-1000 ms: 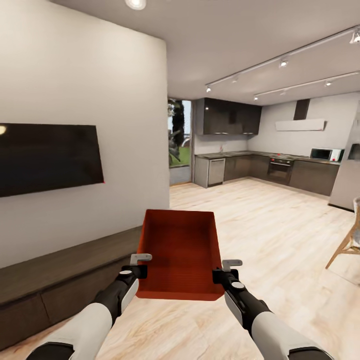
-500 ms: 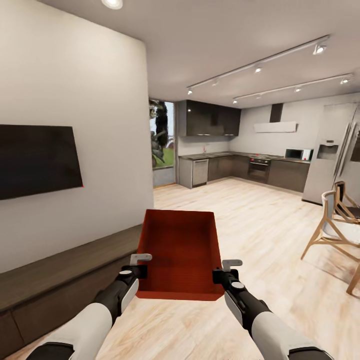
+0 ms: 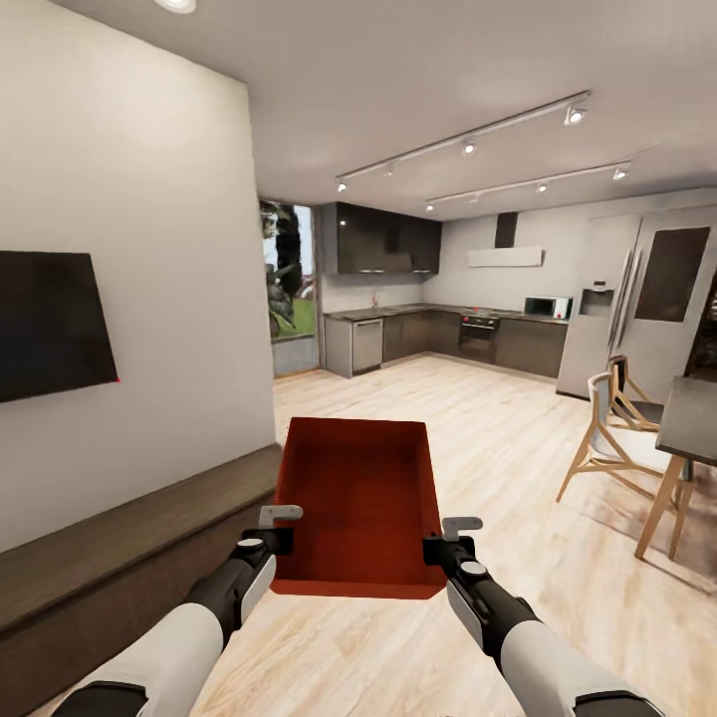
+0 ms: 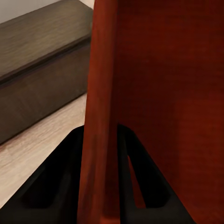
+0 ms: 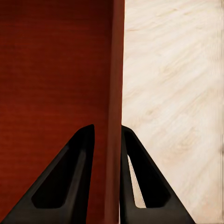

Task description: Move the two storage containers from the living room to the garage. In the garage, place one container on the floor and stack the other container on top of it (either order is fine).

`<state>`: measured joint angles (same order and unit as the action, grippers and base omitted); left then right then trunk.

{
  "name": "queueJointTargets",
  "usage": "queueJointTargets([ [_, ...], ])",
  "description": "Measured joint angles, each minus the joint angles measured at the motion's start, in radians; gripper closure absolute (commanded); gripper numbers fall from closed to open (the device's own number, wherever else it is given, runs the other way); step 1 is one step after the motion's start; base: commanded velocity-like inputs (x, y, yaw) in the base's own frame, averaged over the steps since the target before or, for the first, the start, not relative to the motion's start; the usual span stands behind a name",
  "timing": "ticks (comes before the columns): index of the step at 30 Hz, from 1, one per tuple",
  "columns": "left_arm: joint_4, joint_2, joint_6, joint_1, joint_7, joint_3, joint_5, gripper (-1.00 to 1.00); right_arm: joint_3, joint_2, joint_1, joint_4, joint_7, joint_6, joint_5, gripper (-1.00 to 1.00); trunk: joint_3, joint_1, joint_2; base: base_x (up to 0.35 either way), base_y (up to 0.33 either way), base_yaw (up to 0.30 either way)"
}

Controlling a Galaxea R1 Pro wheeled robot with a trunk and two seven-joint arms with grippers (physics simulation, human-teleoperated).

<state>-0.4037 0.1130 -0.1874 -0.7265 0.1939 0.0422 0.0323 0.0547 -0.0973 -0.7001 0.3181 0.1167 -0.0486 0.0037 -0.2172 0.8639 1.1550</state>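
From the head view, the robot is carrying one orange-red container out in front of its trunk, above the plank floor, with its open top facing up. The container's long axis is running straight away from the robot, its far short wall pointing toward the kitchen at the back of the room. The left gripper is clamping the left long wall near the container's near end, and the right gripper is clamping the right long wall at the matching spot, so the container is hanging level between the two arms. A white wall with a black TV is standing on the left, and a long dark bench is running below it, just beside the left arm. Wooden chairs and a table edge are sitting off to the right. In the left wrist view, the two black fingers are closing narrow on the thin red wall, one on each face, with the bench and pale floor lying beyond. In the right wrist view, the fingers are pinching the opposite wall in the same way, one inside the container and one outside, with the container's floor on one side and light planks on the other.
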Motion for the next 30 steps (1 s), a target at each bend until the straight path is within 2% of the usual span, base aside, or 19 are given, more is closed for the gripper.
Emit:
queueJointTargets([
  [30, 0.0, -0.002, -0.001, 0.0, -0.001, 0.003, 0.003, 1.0, -0.003, -0.002, 0.0, 0.0, 0.001, 0.0, 0.004, 1.0, 0.017, 0.0, 0.0, 0.0, 0.0, -0.23],
])
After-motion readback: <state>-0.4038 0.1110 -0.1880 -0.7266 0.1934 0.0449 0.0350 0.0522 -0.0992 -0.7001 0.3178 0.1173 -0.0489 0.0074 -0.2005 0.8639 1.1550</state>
